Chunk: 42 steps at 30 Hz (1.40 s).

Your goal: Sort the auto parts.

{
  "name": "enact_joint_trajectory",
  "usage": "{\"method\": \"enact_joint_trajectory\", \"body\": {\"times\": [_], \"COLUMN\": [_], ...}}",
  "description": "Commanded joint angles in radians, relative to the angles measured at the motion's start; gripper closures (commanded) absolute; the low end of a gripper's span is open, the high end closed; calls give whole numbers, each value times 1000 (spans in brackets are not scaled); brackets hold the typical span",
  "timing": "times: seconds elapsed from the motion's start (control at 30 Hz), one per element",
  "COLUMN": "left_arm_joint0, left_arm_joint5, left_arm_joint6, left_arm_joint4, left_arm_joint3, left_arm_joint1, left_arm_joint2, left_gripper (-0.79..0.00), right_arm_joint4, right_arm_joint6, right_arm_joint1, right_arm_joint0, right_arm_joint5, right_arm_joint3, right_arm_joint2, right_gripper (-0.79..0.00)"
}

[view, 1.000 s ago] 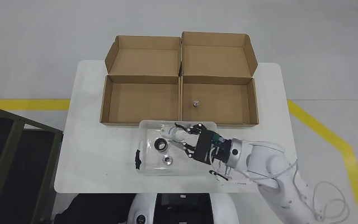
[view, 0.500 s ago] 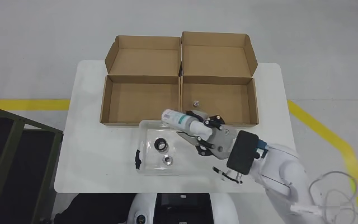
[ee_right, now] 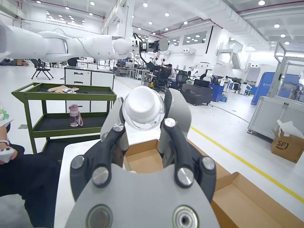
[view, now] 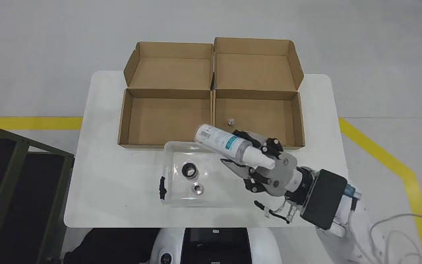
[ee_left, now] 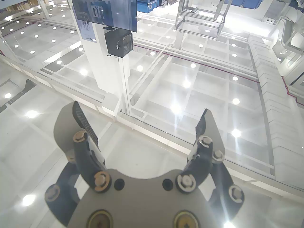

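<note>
- The left gripper [ee_left: 140, 107] is pointing up at the ceiling. Its jaws are standing wide apart and carrying nothing.
- The left brown cardboard box [view: 165, 122] is sitting open at the far side of the white table [view: 105, 165], with its lid folded back.
- The clear plastic bin [view: 178, 199] is sitting just in front of both boxes. Two metal ring parts [view: 190, 171] are lying inside it, near each other but apart.
- The white plastic bottle [view: 227, 144], cylindrical with a printed label and a white cap, is hanging tilted in the air. It is over the bin's far edge, and its base is aiming at the seam between the boxes.
- Handling, as a judgement: the bottle is looking light, stiff and smooth-walled, so probably slippery and prone to rolling. The hold near the cap is leaving the long body overhanging, so it may pivot. A hold across mid-body would be steadier.
- The right brown cardboard box [view: 264, 125] is holding one small round part [view: 231, 121] near its left wall.
- The right gripper [ee_right: 144, 100] is clamping its jaws on the bottle's cap end.
</note>
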Motion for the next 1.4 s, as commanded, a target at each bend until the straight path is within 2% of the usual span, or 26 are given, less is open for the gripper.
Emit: {"method": "enact_joint_trajectory", "body": {"times": [0.0,0.37,0.73,1.07,1.37], "left_arm_joint0": [0,0,0,0,0], "left_arm_joint5": [0,0,0,0,0], "left_arm_joint6": [0,0,0,0,0], "left_arm_joint4": [0,0,0,0,0], "left_arm_joint3": [0,0,0,0,0], "left_arm_joint1": [0,0,0,0,0], "left_arm_joint2": [0,0,0,0,0], "left_gripper": [-785,-785,-785,-785,-785], "right_arm_joint4": [-10,-19,0,-10,-45], "right_arm_joint6": [-27,-36,98,226,395], "right_arm_joint1": [0,0,-4,-7,-6], "right_arm_joint0": [-1,-14,50,78,131], "right_arm_joint5": [-9,-44,-63,-7,45], "right_arm_joint3": [4,11,95,148,206], "right_arm_joint2": [-1,-1,-36,-44,-16], "right_gripper": [0,0,0,0,0]}}
